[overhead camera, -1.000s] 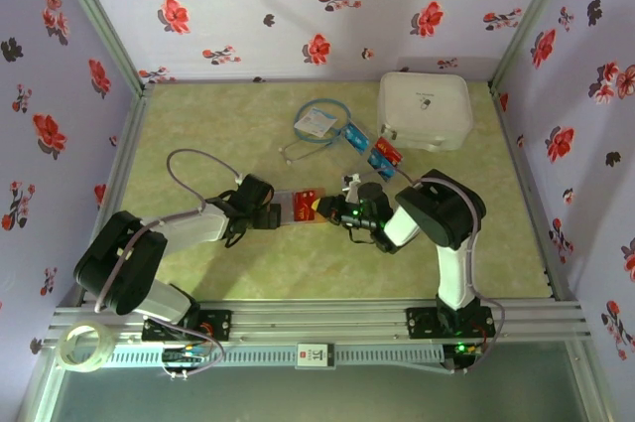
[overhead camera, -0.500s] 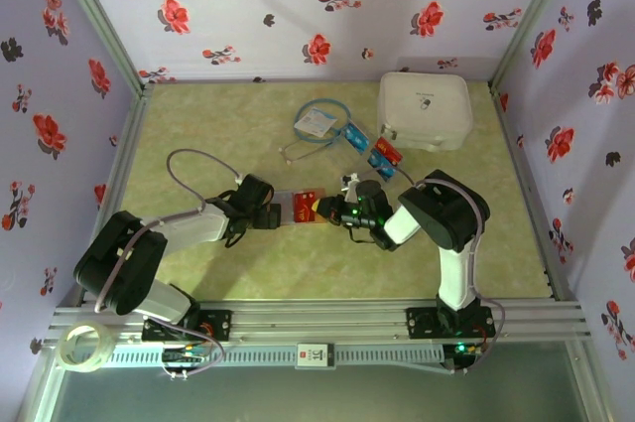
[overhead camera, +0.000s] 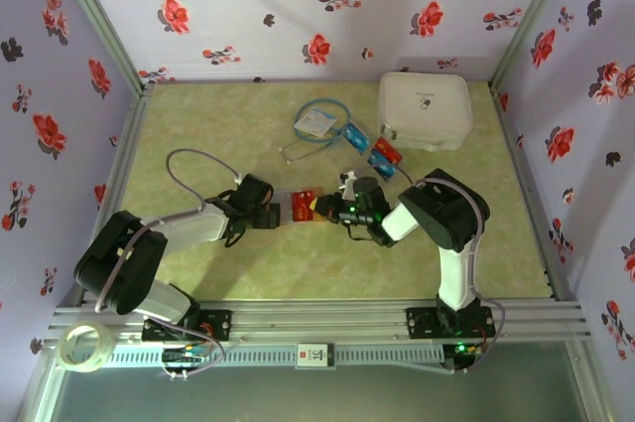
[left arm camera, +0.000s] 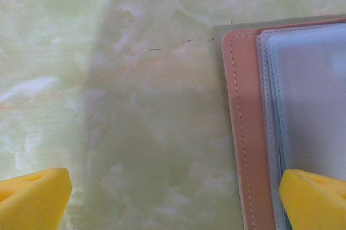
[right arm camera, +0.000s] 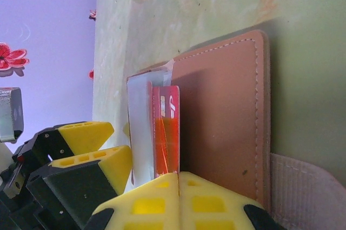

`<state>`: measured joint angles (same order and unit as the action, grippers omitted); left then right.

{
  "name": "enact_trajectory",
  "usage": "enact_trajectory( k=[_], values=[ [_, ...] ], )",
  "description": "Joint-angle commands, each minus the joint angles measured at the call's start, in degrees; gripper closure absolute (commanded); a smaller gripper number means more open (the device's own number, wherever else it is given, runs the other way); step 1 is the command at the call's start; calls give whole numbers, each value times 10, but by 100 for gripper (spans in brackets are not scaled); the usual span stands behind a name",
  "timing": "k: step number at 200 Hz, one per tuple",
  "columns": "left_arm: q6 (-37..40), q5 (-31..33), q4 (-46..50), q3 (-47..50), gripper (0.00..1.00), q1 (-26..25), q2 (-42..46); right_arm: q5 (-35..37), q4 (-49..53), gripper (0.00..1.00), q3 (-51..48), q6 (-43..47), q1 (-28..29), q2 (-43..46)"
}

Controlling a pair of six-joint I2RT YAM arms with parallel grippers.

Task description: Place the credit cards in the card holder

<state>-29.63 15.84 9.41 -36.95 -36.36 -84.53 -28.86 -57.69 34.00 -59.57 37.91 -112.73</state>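
Tan stitched card holder (right arm camera: 227, 116), frosted sleeves (left arm camera: 308, 105), red card (right arm camera: 166, 127) beside them

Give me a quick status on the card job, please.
Left claw open, straddling card holder edge. Right claw shut on red card at the sleeves. Other cards lie near white case.

You have three walls around the workspace: the far wall (overhead camera: 298, 5), the left wall (overhead camera: 50, 94) and the right wall (overhead camera: 585, 94). All are papered in pale lilac with red and dark flowers. Grey metal posts (overhead camera: 99, 20) rise in the two far corners. The table (overhead camera: 218, 124) has a pale green marbled top, evenly lit with soft shadows. A slotted aluminium rail (overhead camera: 327, 321) runs along its near edge, and nearer still lies a dull grey-green surface (overhead camera: 298, 397).
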Motion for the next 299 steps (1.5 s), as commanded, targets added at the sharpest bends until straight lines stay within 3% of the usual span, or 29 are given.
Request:
enact_trajectory(
  k=[1,161,232,299],
  values=[
    [1,-3,-1,10,0,2,-14,13,60,100,15,21,3,-26],
    [4,-2,1,13,0,3,-14,6,62,100,14,33,-9,-1],
    [8,1,7,10,0,3,-13,15,91,100,16,39,-22,100],
    [23,34,65,-15,0,6,13,22,111,100,16,71,-19,139]
  ],
)
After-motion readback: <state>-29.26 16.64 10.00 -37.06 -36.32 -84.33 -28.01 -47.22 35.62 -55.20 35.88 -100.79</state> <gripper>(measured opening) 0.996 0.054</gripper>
